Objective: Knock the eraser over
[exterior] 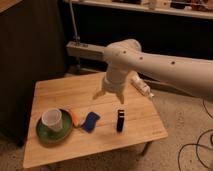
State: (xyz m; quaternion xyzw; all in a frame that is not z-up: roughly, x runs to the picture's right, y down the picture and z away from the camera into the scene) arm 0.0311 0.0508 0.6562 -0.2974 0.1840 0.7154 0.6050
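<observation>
1. The pincer (110,97) hangs above the middle of the wooden tabletop (65,95), its two fingers spread apart and holding nothing.
2. The eraser (120,120) stands upright on the tabletop, just below and slightly right of the pincer in the picture, not touching it.
3. A flat blue piece (90,121) lies to the eraser's left.

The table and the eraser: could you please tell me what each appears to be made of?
The table looks like pale wood with a matte finish; faint lengthwise strips show across its top. The eraser, standing upright, looks like dull black rubber or plastic; its look leaves that open. The gripper hangs over the table, behind the eraser, jaws apart.
</observation>
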